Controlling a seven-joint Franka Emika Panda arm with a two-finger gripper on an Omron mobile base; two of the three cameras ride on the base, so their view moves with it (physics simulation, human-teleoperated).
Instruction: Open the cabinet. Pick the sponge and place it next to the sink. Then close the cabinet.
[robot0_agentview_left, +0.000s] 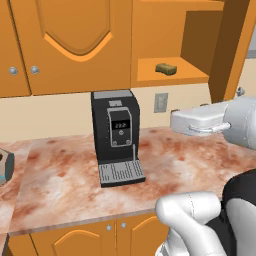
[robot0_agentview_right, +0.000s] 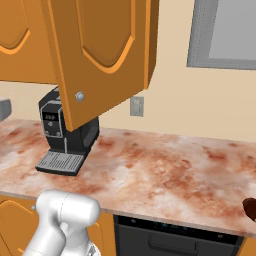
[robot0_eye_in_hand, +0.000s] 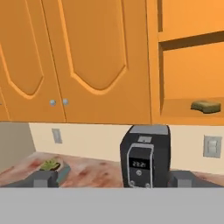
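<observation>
The cabinet stands open: its door (robot0_agentview_right: 100, 55) with one round silver knob (robot0_agentview_right: 80, 96) swings out over the counter and appears edge-on at the right of the left base view as door (robot0_agentview_left: 230, 45). On the orange shelf (robot0_agentview_left: 170, 76) inside lies the sponge (robot0_agentview_left: 165, 68), a small olive-yellow block, also seen as sponge (robot0_eye_in_hand: 205, 105). My gripper (robot0_eye_in_hand: 116, 179) is open, with its fingertips (robot0_eye_in_hand: 43, 178) wide apart and nothing between them. It is well back from the shelf, below and left of the sponge. My white hand (robot0_agentview_left: 197, 121) hovers over the counter. The sink is out of view.
A black coffee machine (robot0_agentview_left: 116, 135) stands on the marbled counter (robot0_agentview_left: 190, 165) below the closed two-knob doors (robot0_agentview_left: 65, 45). A wall socket (robot0_agentview_left: 160, 102) is beside it. A small planter (robot0_eye_in_hand: 52, 167) sits at the counter's left end. A dark brown object (robot0_agentview_right: 250, 207) lies at the right edge.
</observation>
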